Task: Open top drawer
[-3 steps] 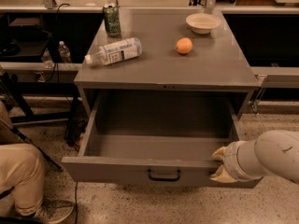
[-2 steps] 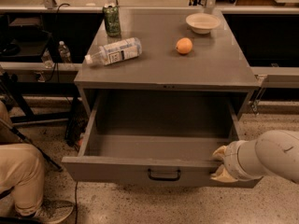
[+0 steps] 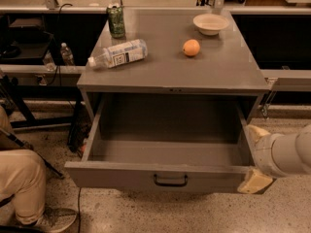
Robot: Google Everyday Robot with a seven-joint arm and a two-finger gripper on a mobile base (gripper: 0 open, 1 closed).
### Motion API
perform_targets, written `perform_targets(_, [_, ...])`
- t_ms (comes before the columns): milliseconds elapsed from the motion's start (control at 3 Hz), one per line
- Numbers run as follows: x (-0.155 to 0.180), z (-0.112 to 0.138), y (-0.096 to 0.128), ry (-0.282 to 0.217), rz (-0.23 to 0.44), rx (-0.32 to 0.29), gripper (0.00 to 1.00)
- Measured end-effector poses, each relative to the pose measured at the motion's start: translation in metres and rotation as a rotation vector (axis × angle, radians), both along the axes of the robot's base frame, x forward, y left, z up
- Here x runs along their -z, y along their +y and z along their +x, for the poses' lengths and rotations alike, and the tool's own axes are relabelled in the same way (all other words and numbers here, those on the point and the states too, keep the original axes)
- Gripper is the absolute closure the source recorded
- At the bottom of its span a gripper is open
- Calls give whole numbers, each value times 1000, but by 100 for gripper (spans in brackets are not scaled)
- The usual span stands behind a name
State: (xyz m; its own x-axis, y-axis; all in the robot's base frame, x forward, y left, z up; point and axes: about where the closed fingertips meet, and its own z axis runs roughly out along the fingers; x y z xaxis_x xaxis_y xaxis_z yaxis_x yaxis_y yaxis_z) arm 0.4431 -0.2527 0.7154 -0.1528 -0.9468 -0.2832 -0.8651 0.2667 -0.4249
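The top drawer (image 3: 165,152) is a wide grey metal drawer. It stands pulled far out from under the grey tabletop (image 3: 194,69), and its inside is bare. A black loop handle (image 3: 170,180) sits at the centre of its front. My gripper (image 3: 254,157) is at the right, just outside the drawer's front right corner. Its cream fingers are spread, one fingertip (image 3: 257,131) by the right wall and the other low by the end of the drawer front. It holds nothing. No other drawers show.
On the tabletop lie a plastic water bottle (image 3: 119,54) on its side, a green can (image 3: 116,21), an orange (image 3: 191,47) and a white bowl (image 3: 210,24). A person's leg in tan trousers (image 3: 22,178) is at the lower left. Speckled floor lies in front.
My gripper has come off the drawer's front right corner and sits a little further right, its fingers spread wider. The drawer stays open.
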Motion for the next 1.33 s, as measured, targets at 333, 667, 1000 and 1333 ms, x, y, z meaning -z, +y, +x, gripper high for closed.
perform_targets(333, [-18, 10, -31, -26, 1, 39, 0])
perform_targets(667, [-51, 16, -87, -72, -3, 121, 0])
perform_targets(1000, [-79, 18, -131, -113, -2, 195, 0])
perform_targets(1333, [-84, 20, -133, -123, -4, 198, 0])
